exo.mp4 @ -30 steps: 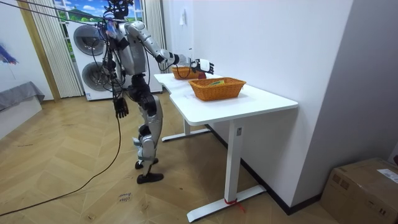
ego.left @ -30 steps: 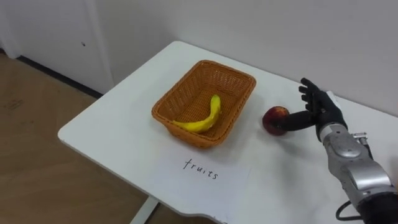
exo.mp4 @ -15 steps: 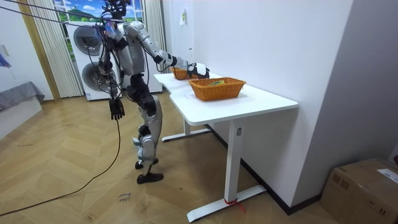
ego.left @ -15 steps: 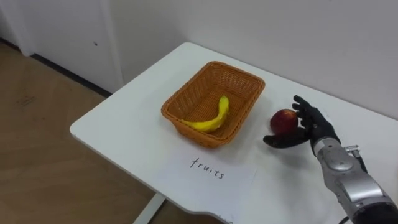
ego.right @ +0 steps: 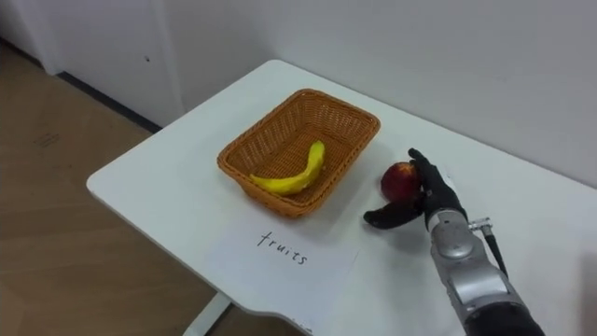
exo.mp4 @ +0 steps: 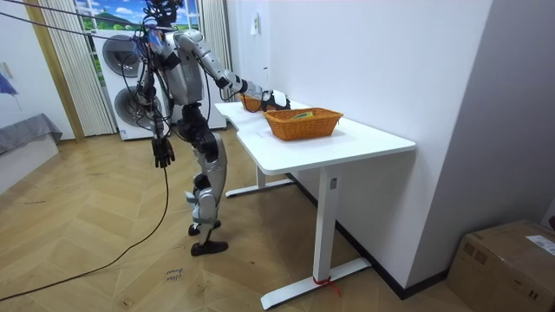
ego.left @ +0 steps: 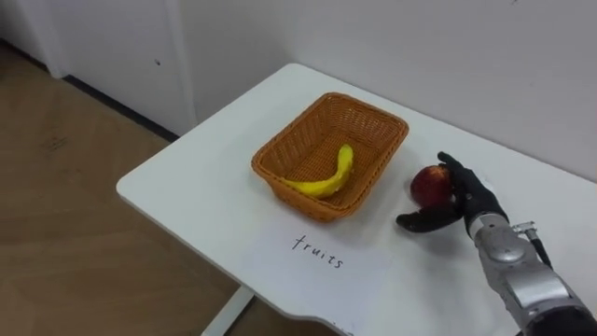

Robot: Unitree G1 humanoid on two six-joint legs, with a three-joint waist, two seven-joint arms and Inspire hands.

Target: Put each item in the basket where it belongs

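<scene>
Left eye view: the right hand (ego.left: 471, 201), a second ago upright with fingers spread beside the apple (ego.left: 430, 184), has dropped and now curls its fingers round the fruit's far side. The thumb reaches along the surface (ego.left: 201, 182) below the apple, not clearly touching it. The apple still rests on the surface, just right of the fruit basket (ego.left: 381, 154), where a banana (ego.left: 328, 178) lies. So the grasp looks nearly made, with the lift still to come.

Right eye view: here the gap between thumb and apple reads more plainly. A handwritten label sheet (ego.right: 284, 250) lies in front of the basket.

Room view: the robot stands at the surface's far end, its left hand (exo.mp4: 161, 152) hanging by its side. A second wicker basket (exo.mp4: 302, 123) sits nearer the camera, its contents unclear.
</scene>
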